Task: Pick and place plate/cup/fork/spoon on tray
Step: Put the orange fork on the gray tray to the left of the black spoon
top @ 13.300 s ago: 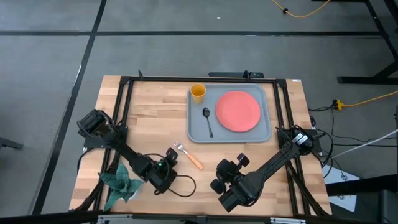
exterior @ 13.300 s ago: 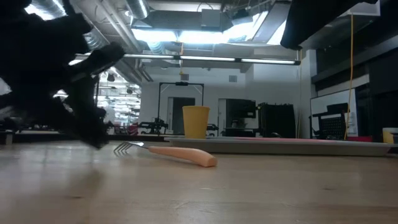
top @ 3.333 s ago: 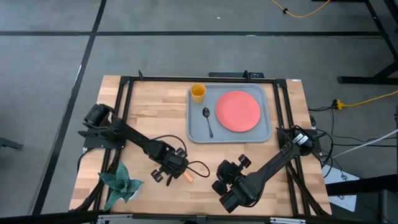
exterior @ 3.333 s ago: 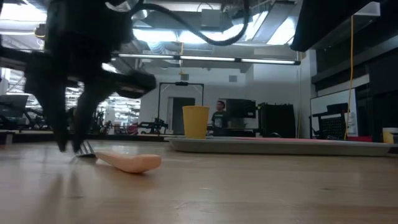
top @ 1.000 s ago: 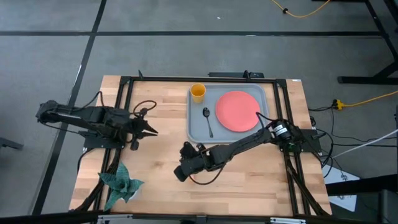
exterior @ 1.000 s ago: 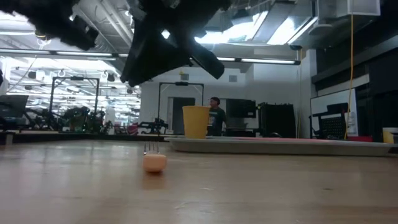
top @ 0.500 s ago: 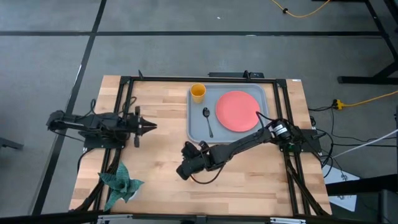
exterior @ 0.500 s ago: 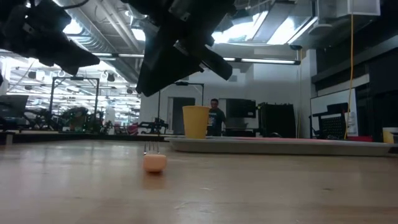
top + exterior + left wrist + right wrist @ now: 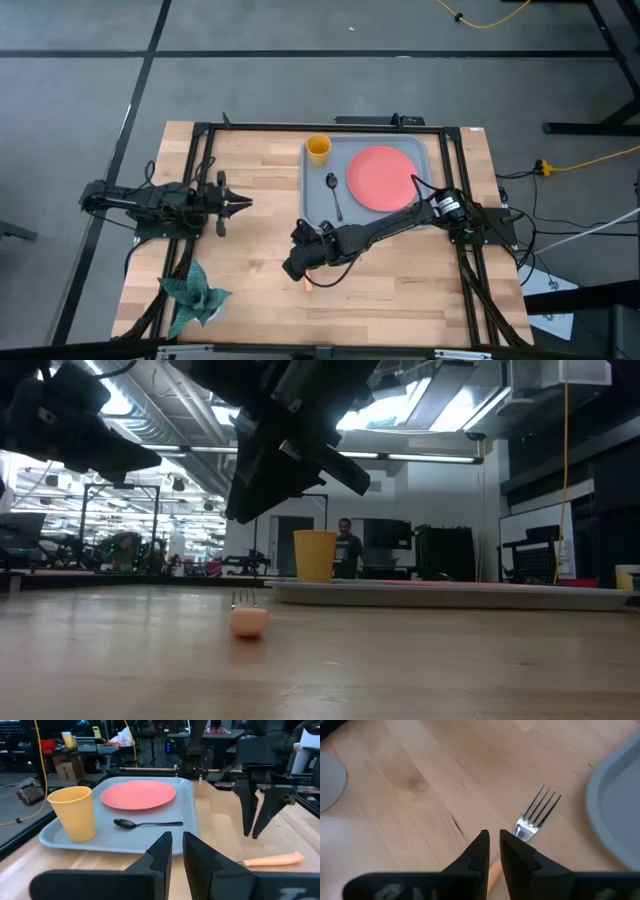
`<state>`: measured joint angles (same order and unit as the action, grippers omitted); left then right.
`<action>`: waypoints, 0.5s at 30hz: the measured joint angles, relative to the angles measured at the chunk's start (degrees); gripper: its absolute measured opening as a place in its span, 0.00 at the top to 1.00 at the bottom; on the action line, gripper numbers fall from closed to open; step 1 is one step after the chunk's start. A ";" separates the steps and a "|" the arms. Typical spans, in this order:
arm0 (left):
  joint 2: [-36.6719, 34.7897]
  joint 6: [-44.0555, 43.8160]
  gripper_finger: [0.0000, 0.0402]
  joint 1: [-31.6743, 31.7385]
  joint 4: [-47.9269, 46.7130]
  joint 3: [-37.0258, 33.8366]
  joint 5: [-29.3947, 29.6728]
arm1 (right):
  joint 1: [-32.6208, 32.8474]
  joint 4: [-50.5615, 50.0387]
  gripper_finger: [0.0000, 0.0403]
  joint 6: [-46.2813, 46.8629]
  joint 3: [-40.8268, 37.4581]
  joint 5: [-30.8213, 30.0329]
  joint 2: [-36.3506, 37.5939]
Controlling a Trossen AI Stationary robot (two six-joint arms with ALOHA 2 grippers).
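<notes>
Just above the fork point(image 9: 536, 814), the right gripper point(image 9: 493, 851) hovers with fingers nearly together, holding nothing; the tray point(image 9: 318, 215) with cup point(image 9: 318, 149), spoon point(image 9: 334, 194) and plate point(image 9: 382, 178) lies just beyond, while the left gripper point(image 9: 240, 203), nearly closed and empty, waits well apart

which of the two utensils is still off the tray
The fork, with silver tines and an orange handle: it lies on the bare wooden table beside the tray. The dark spoon already lies on the tray, next to the plate.
</notes>
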<state>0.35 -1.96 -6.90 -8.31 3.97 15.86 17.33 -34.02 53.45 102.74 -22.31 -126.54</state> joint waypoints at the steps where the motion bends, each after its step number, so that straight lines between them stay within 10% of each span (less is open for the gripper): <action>1: 0.13 0.00 0.90 -0.02 -0.01 0.00 -0.20 | 0.10 -0.20 0.88 -0.11 0.00 -0.13 0.00; 15: 0.32 0.02 0.90 -0.02 0.00 0.00 -0.42 | 0.52 6.39 0.88 -0.21 0.00 -1.61 0.00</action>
<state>0.67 -1.93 -6.92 -8.31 3.97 15.44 17.85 -27.63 53.24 102.74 -23.92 -126.54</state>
